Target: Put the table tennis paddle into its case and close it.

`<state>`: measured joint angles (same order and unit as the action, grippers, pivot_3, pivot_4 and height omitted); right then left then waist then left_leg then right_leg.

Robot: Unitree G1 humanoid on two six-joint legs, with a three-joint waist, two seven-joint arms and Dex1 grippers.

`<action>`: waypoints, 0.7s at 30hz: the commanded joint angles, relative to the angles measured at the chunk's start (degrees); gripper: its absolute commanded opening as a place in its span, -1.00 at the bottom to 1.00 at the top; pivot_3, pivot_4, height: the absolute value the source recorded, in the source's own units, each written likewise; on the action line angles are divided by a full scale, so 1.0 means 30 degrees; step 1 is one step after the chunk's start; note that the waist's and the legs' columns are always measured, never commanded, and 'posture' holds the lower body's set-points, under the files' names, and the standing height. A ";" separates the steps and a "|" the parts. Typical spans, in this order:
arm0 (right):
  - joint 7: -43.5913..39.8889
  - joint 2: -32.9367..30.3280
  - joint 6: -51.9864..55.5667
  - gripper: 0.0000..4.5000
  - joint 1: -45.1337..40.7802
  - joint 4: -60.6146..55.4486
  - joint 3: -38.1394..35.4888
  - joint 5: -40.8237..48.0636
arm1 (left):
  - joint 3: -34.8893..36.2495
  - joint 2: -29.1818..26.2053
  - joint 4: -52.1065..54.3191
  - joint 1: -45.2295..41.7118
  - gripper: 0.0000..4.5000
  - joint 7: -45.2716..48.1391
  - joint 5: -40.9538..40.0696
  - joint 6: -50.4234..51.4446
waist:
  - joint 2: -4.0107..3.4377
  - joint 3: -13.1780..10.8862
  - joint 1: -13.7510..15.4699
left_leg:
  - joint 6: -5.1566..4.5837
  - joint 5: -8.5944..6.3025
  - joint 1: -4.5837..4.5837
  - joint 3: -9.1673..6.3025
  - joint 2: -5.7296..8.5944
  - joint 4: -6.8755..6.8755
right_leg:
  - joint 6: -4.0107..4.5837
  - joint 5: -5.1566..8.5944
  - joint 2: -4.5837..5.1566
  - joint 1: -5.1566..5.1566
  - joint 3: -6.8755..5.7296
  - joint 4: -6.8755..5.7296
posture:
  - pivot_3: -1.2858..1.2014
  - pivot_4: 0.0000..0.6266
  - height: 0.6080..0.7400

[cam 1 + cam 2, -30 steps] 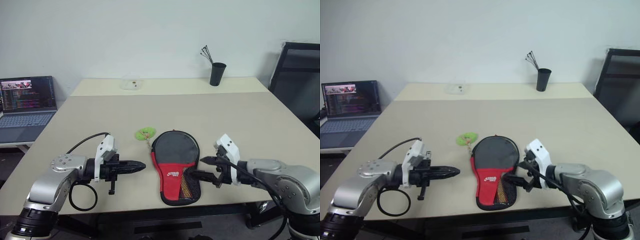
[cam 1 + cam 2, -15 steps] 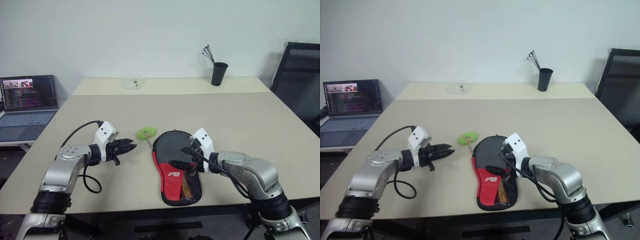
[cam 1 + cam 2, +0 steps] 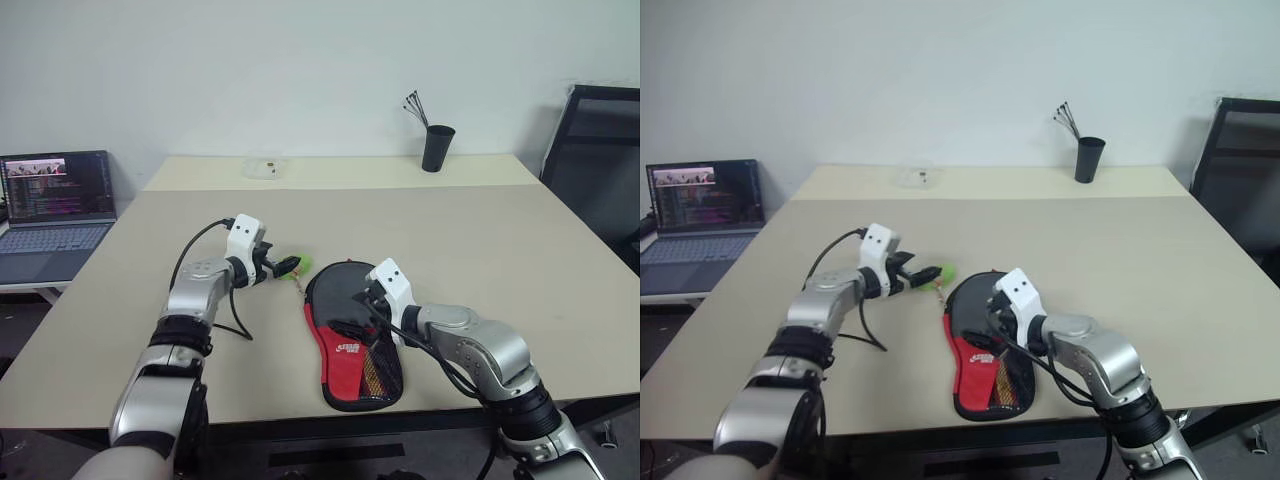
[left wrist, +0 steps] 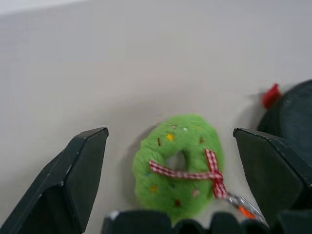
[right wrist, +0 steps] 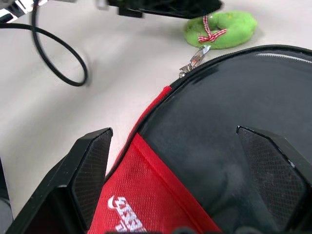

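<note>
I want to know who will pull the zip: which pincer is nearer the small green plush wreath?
Left. The left pincer is moving open toward the small green plush wreath; the right pincer hovers open over the black-and-red case.

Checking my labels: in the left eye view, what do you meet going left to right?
Laptop → left claw → case → black cup → chair.
</note>
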<state>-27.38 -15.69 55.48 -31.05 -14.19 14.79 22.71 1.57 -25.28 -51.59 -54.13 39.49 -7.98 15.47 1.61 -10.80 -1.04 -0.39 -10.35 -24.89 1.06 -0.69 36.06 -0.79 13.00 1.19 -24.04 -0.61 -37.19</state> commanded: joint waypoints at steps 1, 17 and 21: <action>0.0145 0.0259 -0.0534 1.00 -0.0231 -0.0298 -0.0188 -0.0192 | 0.0275 0.0335 -0.2761 -0.1616 0.99 -0.0250 0.0355 -0.0576 | 0.0001 0.0000 -0.0001 | 0.0000 0.0000 0.0000 0.0000 0.0000 0.0000 | 0.0000 0.0000 0.0000 -0.0001 -0.0003 0.0000 | 0.03 -0.52 1.00; 0.0519 0.0522 -0.0493 1.00 -0.0039 -0.0525 -0.0371 -0.0529 | 0.0473 0.1094 -0.6161 -0.2334 0.77 0.0547 0.1314 -0.0966 | 0.0009 0.0006 0.0016 | 0.0000 0.0000 0.0002 0.0001 0.0000 0.0003 | 0.0002 -0.0002 0.0006 0.0000 -0.0002 -0.0009 | 0.03 -0.52 1.00; 0.0527 0.0849 -0.1043 1.00 -0.0301 -0.0259 -0.0548 -0.0512 | 0.0730 0.1092 -0.6123 -0.2201 0.14 0.0471 0.1282 -0.1009 | 0.0010 0.0007 0.0017 | 0.0000 0.0000 0.0001 0.0001 0.0002 0.0004 | 0.0001 -0.0003 0.0005 0.0001 -0.0003 -0.0010 | 0.03 -0.52 1.00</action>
<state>-25.94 -13.90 54.49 -30.85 -13.76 14.65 21.23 3.55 -22.39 -69.52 -60.77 40.67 -4.32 12.12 1.64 -10.78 -0.99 -0.39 -10.35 -24.88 1.06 -0.68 36.07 -0.79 12.99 1.20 -24.04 -0.61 -37.22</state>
